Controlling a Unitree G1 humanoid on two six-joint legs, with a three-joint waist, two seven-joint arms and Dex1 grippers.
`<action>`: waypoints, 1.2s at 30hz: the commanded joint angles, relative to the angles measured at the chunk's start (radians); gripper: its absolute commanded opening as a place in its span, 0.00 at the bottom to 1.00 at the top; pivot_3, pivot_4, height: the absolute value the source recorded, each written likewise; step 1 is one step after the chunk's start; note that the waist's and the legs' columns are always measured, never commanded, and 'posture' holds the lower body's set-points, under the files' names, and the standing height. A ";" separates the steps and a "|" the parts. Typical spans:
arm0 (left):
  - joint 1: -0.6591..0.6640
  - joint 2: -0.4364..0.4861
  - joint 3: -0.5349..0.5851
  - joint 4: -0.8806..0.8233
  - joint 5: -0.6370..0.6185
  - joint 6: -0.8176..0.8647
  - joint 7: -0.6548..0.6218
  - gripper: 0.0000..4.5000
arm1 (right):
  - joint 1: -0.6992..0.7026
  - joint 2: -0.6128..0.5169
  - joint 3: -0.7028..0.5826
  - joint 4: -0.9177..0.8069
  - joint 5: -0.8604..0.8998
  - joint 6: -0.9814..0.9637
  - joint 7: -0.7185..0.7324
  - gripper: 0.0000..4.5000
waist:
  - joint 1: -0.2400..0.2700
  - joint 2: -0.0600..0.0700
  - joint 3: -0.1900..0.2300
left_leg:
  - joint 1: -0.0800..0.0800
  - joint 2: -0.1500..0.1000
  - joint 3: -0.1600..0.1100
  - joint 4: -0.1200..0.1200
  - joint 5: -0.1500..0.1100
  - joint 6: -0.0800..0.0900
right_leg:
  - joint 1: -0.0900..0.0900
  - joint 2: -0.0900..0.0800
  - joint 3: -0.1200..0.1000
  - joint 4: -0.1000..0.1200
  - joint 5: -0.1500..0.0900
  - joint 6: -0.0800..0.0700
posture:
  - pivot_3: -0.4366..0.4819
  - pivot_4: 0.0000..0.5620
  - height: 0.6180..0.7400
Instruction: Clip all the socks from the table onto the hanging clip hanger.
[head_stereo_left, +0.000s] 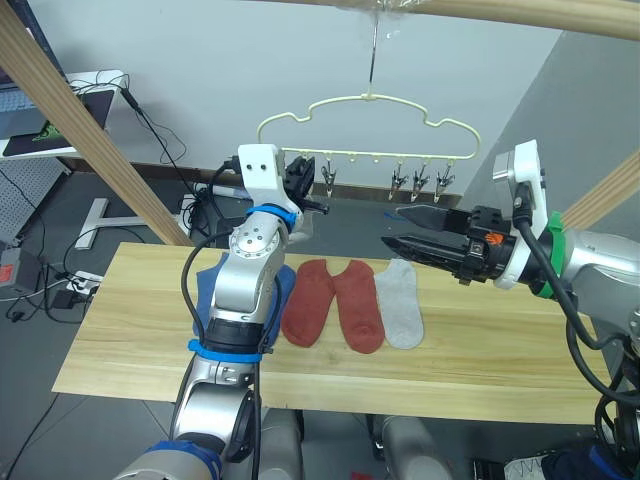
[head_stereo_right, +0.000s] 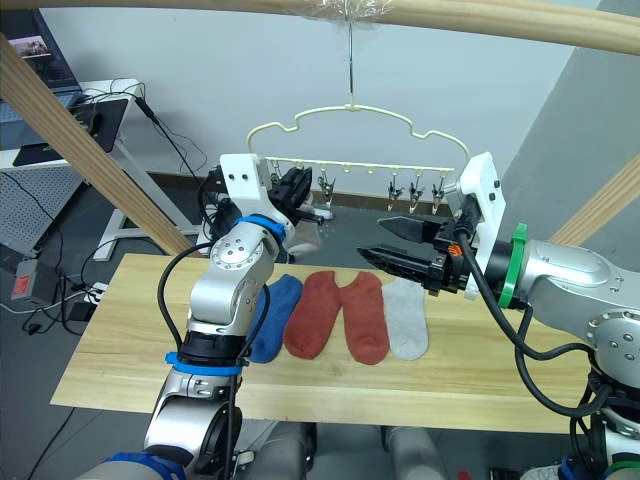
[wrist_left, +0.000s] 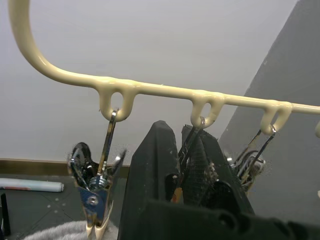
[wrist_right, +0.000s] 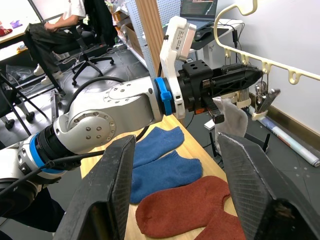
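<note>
Planked table (head_stereo_left: 480, 370) fills the lower frame, with two blue socks (wrist_right: 160, 160), two rust-red socks (head_stereo_left: 335, 300) and one grey sock (head_stereo_left: 402, 303) at centre. Clip hanger (head_stereo_left: 370, 125) hangs above. Left gripper (head_stereo_right: 297, 190) pinches a clip (wrist_left: 187, 150) beside a hanging grey sock (wrist_right: 231, 120); right gripper (head_stereo_left: 400, 230) is spread.
</note>
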 joint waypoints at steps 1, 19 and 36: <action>-0.018 0.007 0.058 -0.069 -0.078 0.059 -0.025 0.04 | -0.008 -0.028 0.041 0.000 -0.046 0.023 -0.025 0.60 | -0.001 0.000 0.000 | 0.000 0.000 0.000 0.000 0.000 0.000 | 0.000 0.000 0.000 0.000 0.000 0.000 | 0.38 0.49 1.00; -0.086 0.058 0.240 -0.154 -0.473 0.465 -0.074 0.04 | -0.053 0.240 0.348 0.360 -0.621 0.168 -0.352 0.99 | -0.005 0.000 0.000 | 0.000 0.001 0.000 0.000 0.000 -0.001 | -0.001 0.000 0.000 0.000 0.000 0.000 | 0.40 0.49 1.00; -0.111 0.103 0.266 -0.150 -0.548 0.542 -0.056 0.04 | -0.095 0.567 0.302 0.700 -0.983 0.034 -0.444 0.99 | -0.005 0.000 0.000 | 0.000 0.001 0.000 0.000 0.001 -0.001 | -0.001 0.000 0.000 0.001 0.000 0.000 | 0.44 0.47 1.00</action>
